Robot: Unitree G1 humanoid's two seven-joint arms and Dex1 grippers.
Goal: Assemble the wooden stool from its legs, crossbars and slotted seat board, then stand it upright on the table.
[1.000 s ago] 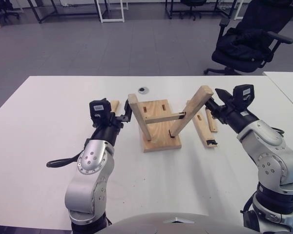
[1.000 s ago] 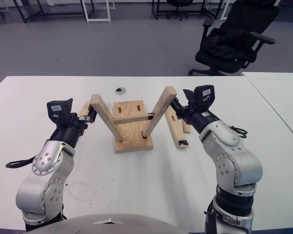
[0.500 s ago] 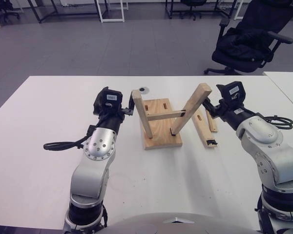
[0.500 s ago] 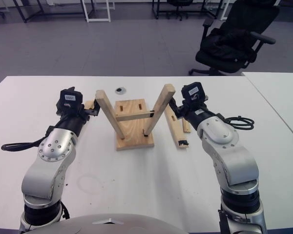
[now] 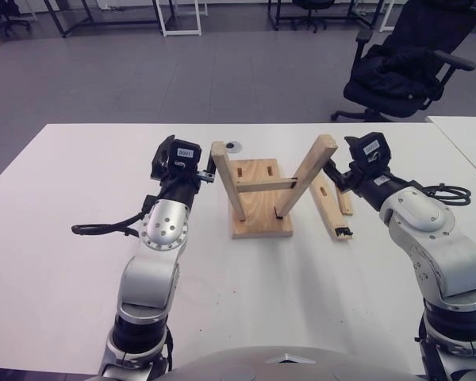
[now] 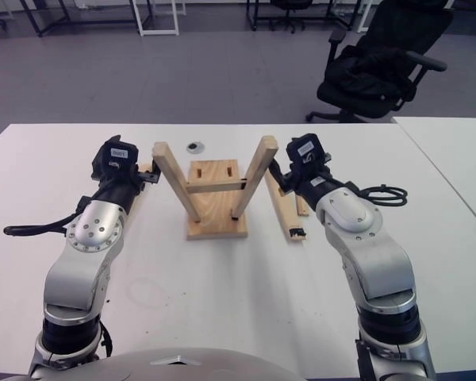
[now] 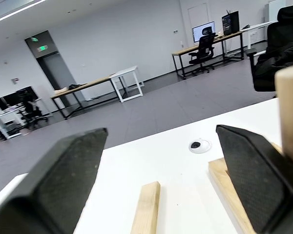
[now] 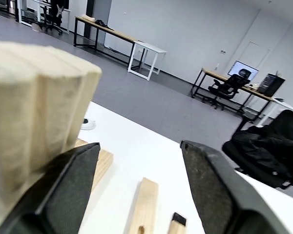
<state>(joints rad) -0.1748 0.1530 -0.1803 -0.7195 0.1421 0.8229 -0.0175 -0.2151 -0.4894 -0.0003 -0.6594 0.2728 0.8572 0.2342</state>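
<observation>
Centrally in the left eye view, the seat board [image 5: 258, 226] lies flat on the white table [image 5: 79, 182]. Two legs rise from it and lean outward in a V, the left leg [image 5: 226, 178] and the right leg [image 5: 308, 173], joined partway up by a crossbar [image 5: 266, 186]. Just right of the board lie a longer piece [image 5: 333, 216] and a shorter piece [image 5: 345, 202], side by side on the table. The left hand [image 5: 208, 176] sits at the outer side of the left leg's top. The right hand [image 5: 332, 170] sits likewise at the right leg's top. A round grommet [image 5: 233, 146] is set in the table behind the board, and an office chair [image 5: 404, 63] stands on the floor beyond. Left wrist view: the fingers [image 7: 63, 170] stand wide apart. The gap shows the table, a third piece [image 7: 146, 207] of loose wood and an edge of the board. The left leg's end shows just behind one finger; contact cannot be told. Right wrist view: the fingers [image 8: 215, 190] are spread apart. The right leg's end looms close beside one of them, and the loose pieces show through the gap.
</observation>
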